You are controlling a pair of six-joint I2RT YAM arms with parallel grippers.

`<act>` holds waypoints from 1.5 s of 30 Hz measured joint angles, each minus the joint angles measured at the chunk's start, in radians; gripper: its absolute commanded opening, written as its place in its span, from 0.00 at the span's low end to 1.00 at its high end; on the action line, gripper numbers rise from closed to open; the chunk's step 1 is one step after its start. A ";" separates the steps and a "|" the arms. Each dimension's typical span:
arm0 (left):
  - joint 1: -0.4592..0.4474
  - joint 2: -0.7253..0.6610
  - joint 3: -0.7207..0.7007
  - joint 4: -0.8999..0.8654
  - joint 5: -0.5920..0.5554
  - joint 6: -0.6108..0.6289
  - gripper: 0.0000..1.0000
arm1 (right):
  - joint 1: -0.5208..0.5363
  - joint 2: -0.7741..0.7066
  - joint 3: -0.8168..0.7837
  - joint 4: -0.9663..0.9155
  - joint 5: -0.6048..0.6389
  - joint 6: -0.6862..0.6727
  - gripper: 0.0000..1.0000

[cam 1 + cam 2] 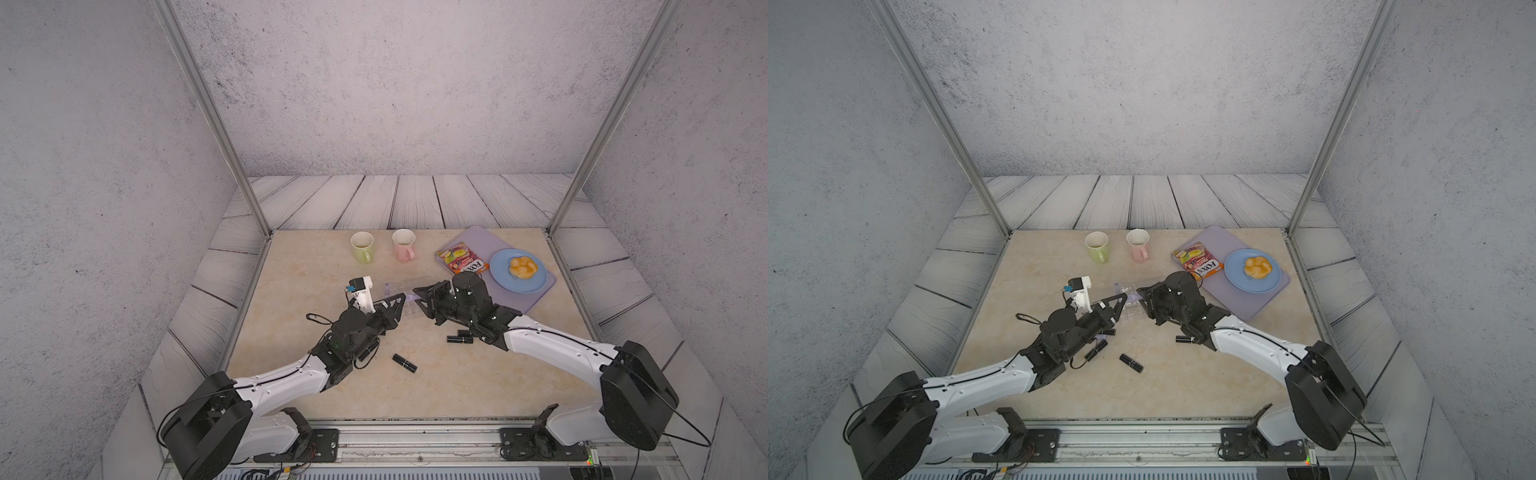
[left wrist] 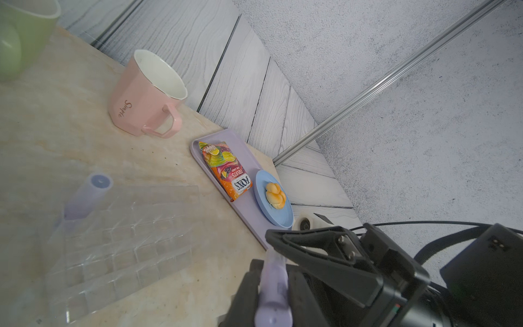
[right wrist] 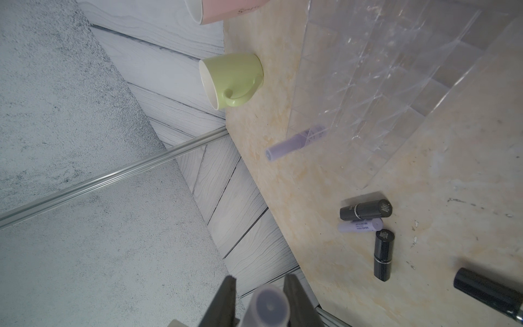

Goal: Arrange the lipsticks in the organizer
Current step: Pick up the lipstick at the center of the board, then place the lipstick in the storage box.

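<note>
**Meeting over the organizer: two grippers, one lilac tube**

The beige table point(image 1: 457, 395) carried everything. At its far right lay the lilac tray point(image 1: 536, 299), bearing a blue plate point(image 1: 503, 278) and a sweets packet point(image 1: 459, 257). A green mug point(image 1: 361, 247) and a pink mug point(image 1: 403, 245) stood along the far edge. Mid-table sat the clear organizer point(image 2: 121, 240), with a standing lilac lipstick point(image 2: 87, 198) in a corner cell.

Over it, the left gripper point(image 1: 399, 298) and right gripper point(image 1: 419, 293) met tip to tip. The left pinched the held lilac lipstick point(image 2: 273, 294) tight. The right's fingers point(image 3: 226, 303) flanked that same tube; whether they squeezed, I couldn't tell.

Nearer the arms, black lipsticks point(image 3: 366, 210) and a loose lilac lipstick point(image 3: 360, 225) lay on the table.
</note>
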 measured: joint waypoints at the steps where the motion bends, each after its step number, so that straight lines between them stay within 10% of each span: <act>1: -0.001 0.002 0.000 0.001 0.001 0.000 0.00 | 0.000 0.001 0.000 0.000 0.000 0.000 0.26; 11: -0.006 -0.007 0.003 -0.049 0.017 -0.009 0.40 | -0.005 0.005 0.003 0.035 0.002 0.016 0.09; 17: 0.013 -0.142 0.024 -0.302 -0.016 -0.001 0.86 | -0.024 0.001 0.003 0.038 0.028 -0.056 0.08; 30: 0.364 -0.163 0.372 -1.041 -0.060 0.233 0.91 | -0.038 0.042 0.163 -0.019 0.284 -0.890 0.04; 38: 0.496 -0.104 0.332 -1.123 -0.004 0.279 0.92 | 0.090 0.301 0.327 -0.018 0.386 -1.383 0.02; 45: 0.581 -0.076 0.258 -1.125 0.098 0.265 0.91 | 0.099 0.441 0.374 0.015 0.419 -1.527 0.02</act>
